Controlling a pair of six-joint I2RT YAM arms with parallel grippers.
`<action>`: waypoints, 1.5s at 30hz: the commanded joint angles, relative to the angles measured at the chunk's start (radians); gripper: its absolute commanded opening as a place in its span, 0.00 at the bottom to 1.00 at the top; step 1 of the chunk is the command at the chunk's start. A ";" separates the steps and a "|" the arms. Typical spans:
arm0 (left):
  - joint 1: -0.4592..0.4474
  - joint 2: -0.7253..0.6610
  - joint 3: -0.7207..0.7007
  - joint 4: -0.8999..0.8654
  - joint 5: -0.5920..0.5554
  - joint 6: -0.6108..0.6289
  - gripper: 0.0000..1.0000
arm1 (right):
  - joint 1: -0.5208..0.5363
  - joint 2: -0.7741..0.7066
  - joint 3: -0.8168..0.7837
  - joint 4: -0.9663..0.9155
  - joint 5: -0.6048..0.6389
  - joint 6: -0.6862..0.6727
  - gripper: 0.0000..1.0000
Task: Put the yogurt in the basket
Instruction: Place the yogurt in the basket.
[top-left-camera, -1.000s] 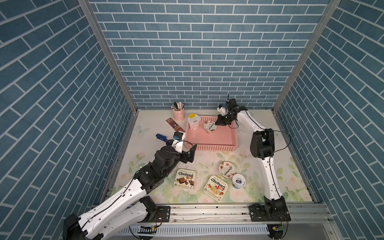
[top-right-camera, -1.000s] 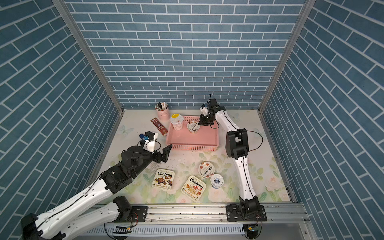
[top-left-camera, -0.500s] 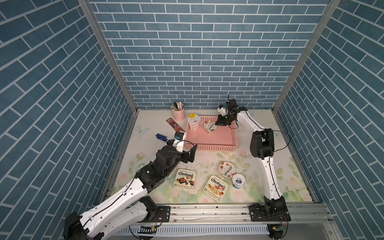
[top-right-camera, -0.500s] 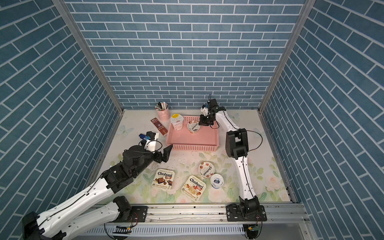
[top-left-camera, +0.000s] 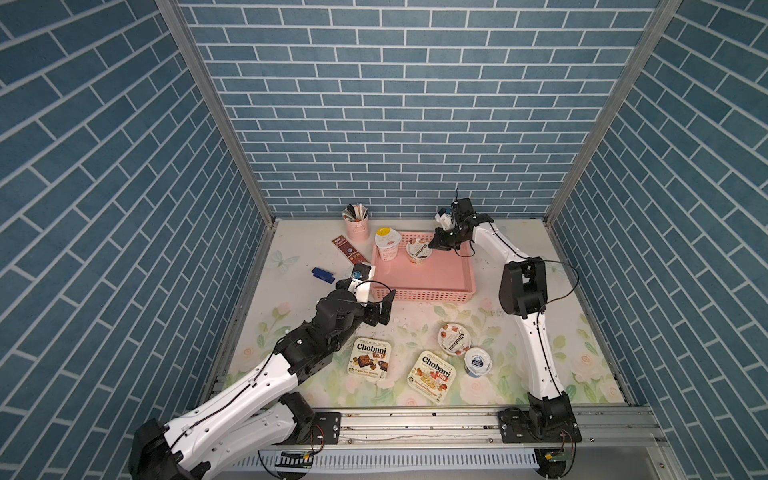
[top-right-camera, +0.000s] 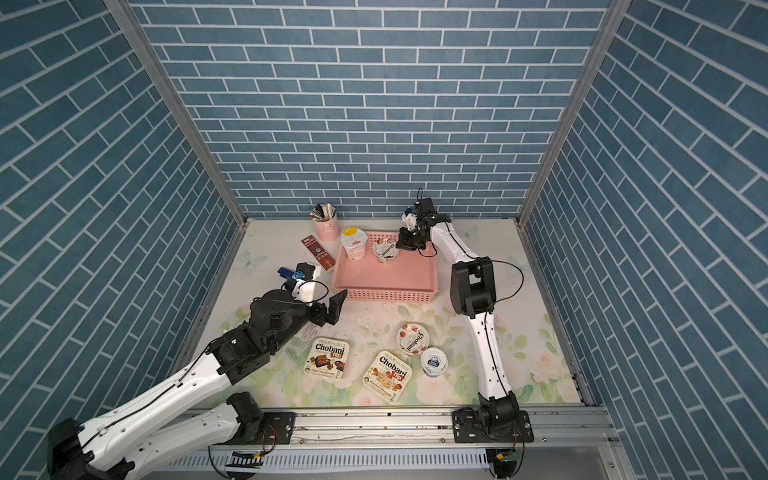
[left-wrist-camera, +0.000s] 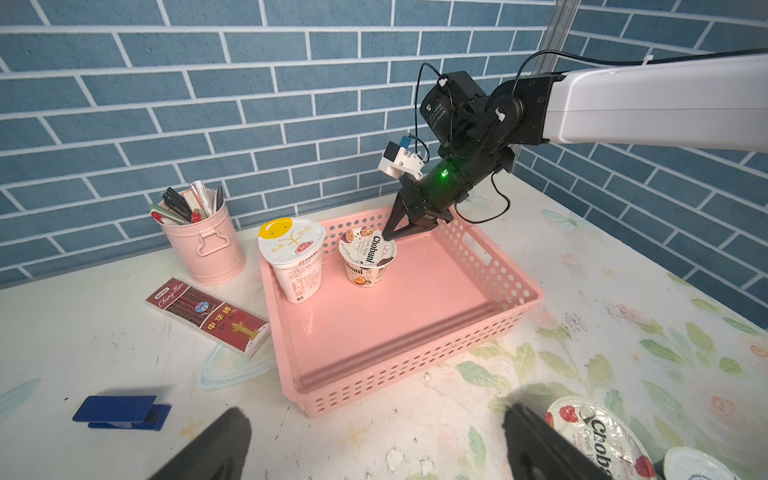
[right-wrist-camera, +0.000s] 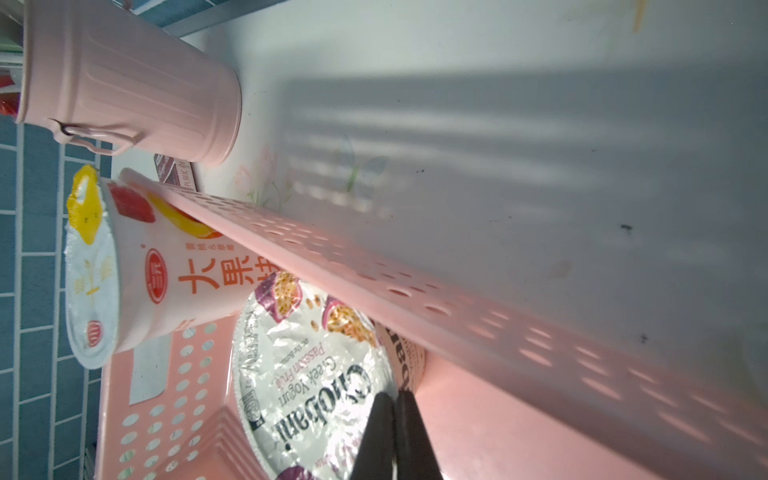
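one chobani cup (left-wrist-camera: 368, 253) stands in the basket (left-wrist-camera: 490, 266), right gripper (left-wrist-camera: 388, 237) pressed together at its rim. best lift off straight; left gripper (left-wrist-camera: 376, 415) is spread.

— How is the light in both top views?
— Bright and even, from overhead. The pale surface (top-left-camera: 590, 332) looks almost washed out toward the back, with soft shadows under the arms. The brick lines bow near the frame edges.
— And the left wrist view?
— It is sharp mid-frame, with a glossy sheen on the floor of the basket (left-wrist-camera: 415, 316). The fingers (left-wrist-camera: 224, 444) of the left end effector (left-wrist-camera: 374, 411) are dark, blurred shapes.
— The right wrist view?
— Cooler and bluish. Striped shadows cross the surface, and light spots shine through the holes in the basket wall. Glare breaks up the crinkled foil of the round yogurt cup (right-wrist-camera: 307, 374). The right end effector (right-wrist-camera: 395, 415) is a black, soft-edged silhouette.
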 joint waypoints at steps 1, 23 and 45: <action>-0.006 0.004 0.026 0.009 -0.011 0.013 1.00 | -0.004 0.036 0.023 0.013 -0.007 0.025 0.00; -0.006 0.008 0.036 0.005 -0.011 0.014 1.00 | -0.004 0.034 0.018 0.026 -0.047 0.029 0.27; -0.006 0.003 0.057 0.011 -0.009 0.003 1.00 | 0.066 -0.321 -0.238 0.104 -0.081 -0.045 0.49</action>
